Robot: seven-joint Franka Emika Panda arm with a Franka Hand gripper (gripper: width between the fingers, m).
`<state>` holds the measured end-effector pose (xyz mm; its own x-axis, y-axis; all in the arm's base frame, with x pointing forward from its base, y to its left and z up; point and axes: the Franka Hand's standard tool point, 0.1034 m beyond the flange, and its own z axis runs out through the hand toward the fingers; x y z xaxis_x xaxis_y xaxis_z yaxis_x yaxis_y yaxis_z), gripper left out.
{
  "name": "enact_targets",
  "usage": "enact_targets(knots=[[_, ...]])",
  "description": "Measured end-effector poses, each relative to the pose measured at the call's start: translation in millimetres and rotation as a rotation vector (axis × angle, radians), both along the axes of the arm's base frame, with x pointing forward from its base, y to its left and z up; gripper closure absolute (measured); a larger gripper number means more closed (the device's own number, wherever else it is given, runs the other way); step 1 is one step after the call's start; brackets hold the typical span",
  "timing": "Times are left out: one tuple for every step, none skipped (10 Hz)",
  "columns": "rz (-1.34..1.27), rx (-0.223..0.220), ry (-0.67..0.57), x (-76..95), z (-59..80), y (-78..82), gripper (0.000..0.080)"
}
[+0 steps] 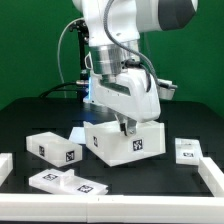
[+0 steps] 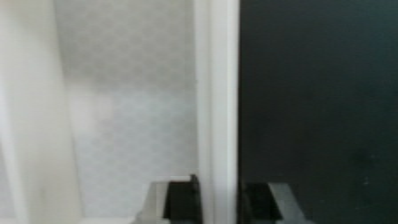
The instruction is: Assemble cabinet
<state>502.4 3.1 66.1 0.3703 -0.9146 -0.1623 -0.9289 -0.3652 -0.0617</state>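
Observation:
The cabinet's big white open box stands mid-table with a tag on its front. My gripper reaches down onto the box's top edge. In the wrist view my gripper straddles the box's thin white wall. One finger is inside the box and the other is outside over the black table. Both fingers lie against the wall. The box's inside looks bare. A white tagged block lies to the exterior view's left. A flatter tagged piece lies in front. A small tagged piece lies to the right.
White rails sit at the table's left edge and right front corner. The table is black with a green backdrop behind. A cable hangs behind the arm at the exterior view's left.

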Motion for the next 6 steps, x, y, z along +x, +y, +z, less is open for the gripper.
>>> enact_targets(knots=[[0.003,0.0,0.001,-0.2,-0.5,0.5,0.0715],[-0.012,0.002,0.007,4.2,-2.7,1.1,0.0715],[-0.034,0.007,0.008,25.7,-7.6,2.5,0.0715],[-0.042,0.003,-0.01,49.9,-12.7,4.4,0.0715],[-0.103,-0.001,-0.012,72.4,-13.5,13.1,0.0715],[-0.108,-0.001,-0.031,92.2,-11.9,24.7,0.0715]])
